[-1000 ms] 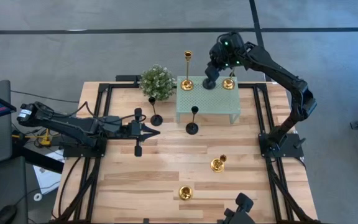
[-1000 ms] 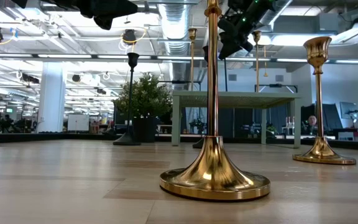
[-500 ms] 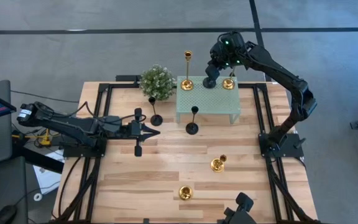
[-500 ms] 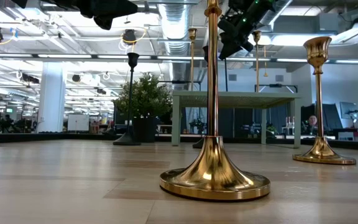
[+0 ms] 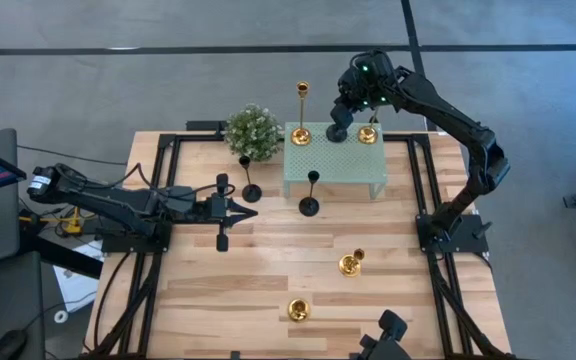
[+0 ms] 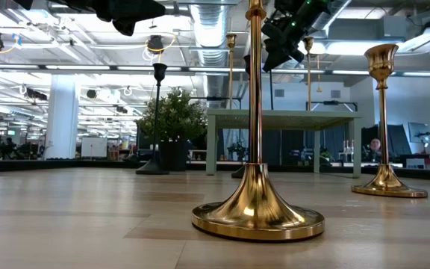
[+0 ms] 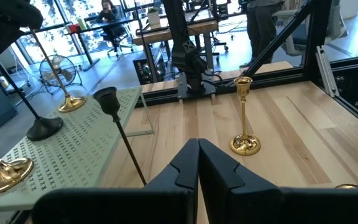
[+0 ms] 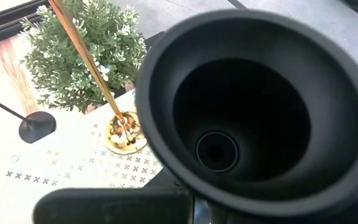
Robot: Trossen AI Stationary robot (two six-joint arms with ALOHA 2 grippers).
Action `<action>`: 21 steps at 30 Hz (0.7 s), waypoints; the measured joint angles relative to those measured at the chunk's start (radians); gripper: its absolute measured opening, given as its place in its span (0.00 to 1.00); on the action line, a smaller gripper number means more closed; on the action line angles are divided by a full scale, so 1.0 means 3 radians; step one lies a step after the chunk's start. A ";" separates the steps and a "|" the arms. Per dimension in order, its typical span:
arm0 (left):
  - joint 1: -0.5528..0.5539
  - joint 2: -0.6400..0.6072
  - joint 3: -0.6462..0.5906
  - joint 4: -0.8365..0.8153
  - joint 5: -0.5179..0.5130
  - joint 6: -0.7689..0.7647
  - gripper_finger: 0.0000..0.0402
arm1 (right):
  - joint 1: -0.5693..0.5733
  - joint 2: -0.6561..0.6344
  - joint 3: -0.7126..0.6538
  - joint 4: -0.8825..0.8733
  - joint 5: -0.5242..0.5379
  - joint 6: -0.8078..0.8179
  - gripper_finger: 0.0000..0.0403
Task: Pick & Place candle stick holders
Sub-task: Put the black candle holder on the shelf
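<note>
Stand (image 5: 334, 172) carries two gold holders (image 5: 300, 133); right gripper (image 5: 340, 118) clamps black holder (image 5: 337, 131).

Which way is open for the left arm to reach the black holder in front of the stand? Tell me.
Probably yes, straight ahead: the left gripper points at the black holder across bare table, nothing between; it is shut.

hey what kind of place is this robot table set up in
Probably an open-plan office or lab workspace: exposed ceiling ducts and strip lights overhead, desks with a seated person behind the wooden table, and a bare concrete floor.
</note>
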 joint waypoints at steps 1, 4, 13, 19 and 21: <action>0.0000 0.0000 0.0001 0.0001 0.0000 0.0000 0.02 | 0.0000 0.0000 0.0000 0.0001 0.0000 0.0001 0.00; 0.0000 0.0000 0.0000 0.0001 0.0000 0.0000 0.02 | 0.0001 0.0000 0.0000 0.0001 -0.0006 0.0014 0.00; 0.0000 0.0000 0.0000 0.0001 0.0000 0.0000 0.02 | 0.0003 0.0000 0.0000 0.0008 -0.0090 0.0024 0.00; 0.0000 0.0000 0.0001 0.0000 0.0000 0.0000 0.02 | 0.0003 0.0000 0.0000 -0.0001 -0.0090 0.0024 0.00; 0.0000 0.0000 0.0000 0.0000 0.0000 0.0000 0.02 | 0.0003 0.0000 0.0000 -0.0004 -0.0091 0.0041 0.00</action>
